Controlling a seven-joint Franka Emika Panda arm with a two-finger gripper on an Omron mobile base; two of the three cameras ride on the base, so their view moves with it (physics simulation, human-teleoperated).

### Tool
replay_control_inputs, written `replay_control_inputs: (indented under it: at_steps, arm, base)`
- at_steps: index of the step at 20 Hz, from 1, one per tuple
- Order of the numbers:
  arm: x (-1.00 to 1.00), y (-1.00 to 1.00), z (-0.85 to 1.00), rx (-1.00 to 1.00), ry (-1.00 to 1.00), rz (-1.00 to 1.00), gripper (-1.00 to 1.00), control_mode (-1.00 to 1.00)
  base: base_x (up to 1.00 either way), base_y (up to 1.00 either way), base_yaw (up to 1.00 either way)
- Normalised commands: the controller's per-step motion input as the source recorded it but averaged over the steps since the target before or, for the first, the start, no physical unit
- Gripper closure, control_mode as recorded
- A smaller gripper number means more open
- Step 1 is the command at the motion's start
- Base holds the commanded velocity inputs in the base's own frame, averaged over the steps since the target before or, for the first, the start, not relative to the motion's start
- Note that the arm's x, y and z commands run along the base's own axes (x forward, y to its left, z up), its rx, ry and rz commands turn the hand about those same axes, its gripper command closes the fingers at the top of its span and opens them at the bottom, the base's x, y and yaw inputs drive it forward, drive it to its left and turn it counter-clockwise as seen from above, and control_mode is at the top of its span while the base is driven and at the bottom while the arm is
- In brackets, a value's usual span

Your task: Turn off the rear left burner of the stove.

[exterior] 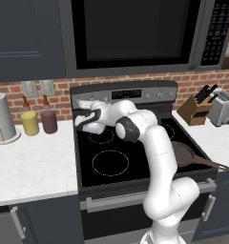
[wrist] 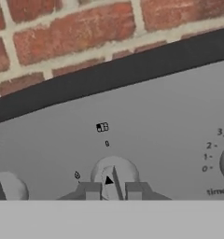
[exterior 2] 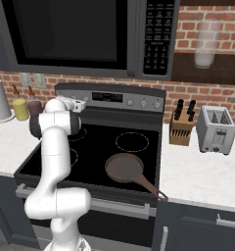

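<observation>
Two small grey fingertips (wrist: 91, 190) of the white arm's gripper (wrist: 113, 190) are standing almost together in the hand view, closing on the small round grey knob (wrist: 114, 176) with a raised ridge and a black pointer mark, which is sitting between them on the grey steel control panel (wrist: 146, 135). More grey knobs are showing at the left and right edges of that panel, the right one beside printed numbers and the word "time", and a red brick wall (wrist: 72, 32) is rising behind the panel's dark top edge. In the left base view the gripper (exterior: 79, 115) is reaching to the left end of the panel of the black glass-top stove (exterior: 135, 164), just above the rear left burner (exterior: 101, 137), a small dashed white ring whose disc is looking black, partly hidden by the arm. A dark brown frying pan (exterior 2: 127, 169) is resting on the front right zone of the stove (exterior 2: 90, 162). On the white counter to the left, a yellow jar (exterior: 29, 122) and a dark red jar (exterior: 48, 121) are standing side by side near a white paper-towel roll (exterior: 2, 116). On the right, a wooden knife block (exterior 2: 180, 128) is standing just beside a silver toaster (exterior 2: 216, 129), and a dark microwave (exterior 2: 90, 34) is hanging above the stove.
</observation>
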Motion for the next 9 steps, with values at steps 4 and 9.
replay_control_inputs:
  at_steps: [4,9]
  arm:
    - [0.13,0.00,0.00,0.41,0.00,-0.09,1.00,-1.00]
    - [0.04,0.00,0.00,0.24,0.00,-0.05,1.00,-1.00]
  base:
    - [0.00,0.00,0.00]
    - [0.00,0.00,0.00]
